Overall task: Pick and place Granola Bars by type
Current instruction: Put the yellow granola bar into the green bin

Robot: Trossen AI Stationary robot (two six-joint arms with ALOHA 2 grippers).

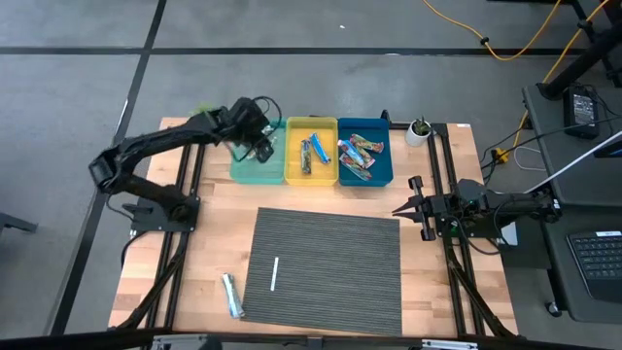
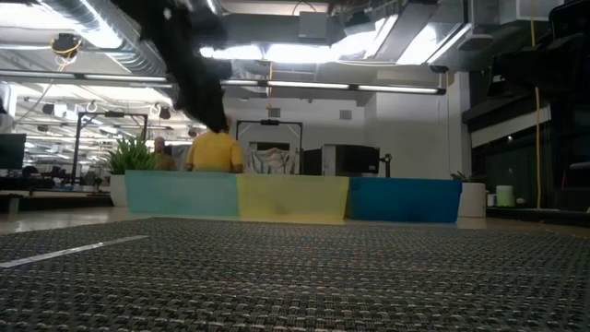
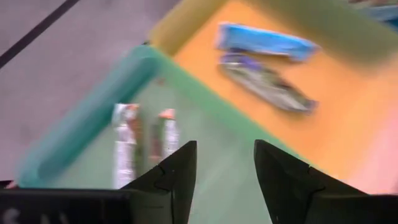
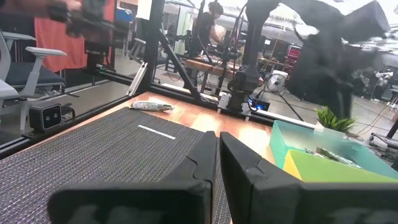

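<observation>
Hovering over the green bin [image 1: 255, 167], the left tool [image 3: 224, 180] has its fingers apart and empty; two silvery bars [image 3: 144, 140] lie below. A blue bar and a multicoloured one lie in the yellow bin [image 1: 311, 177], multicoloured bars [image 1: 358, 156] in the blue bin [image 1: 364, 180]. One grey bar [image 1: 230, 295] remains on the table [image 1: 219, 233]. Right tool [image 4: 217, 163] closed, beside the mat [image 1: 326, 270].

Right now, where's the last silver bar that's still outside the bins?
In the high view, the silver bar lies on the bare wood at the table's front left, just off the dark mat's left edge, near the thin white stick.
</observation>
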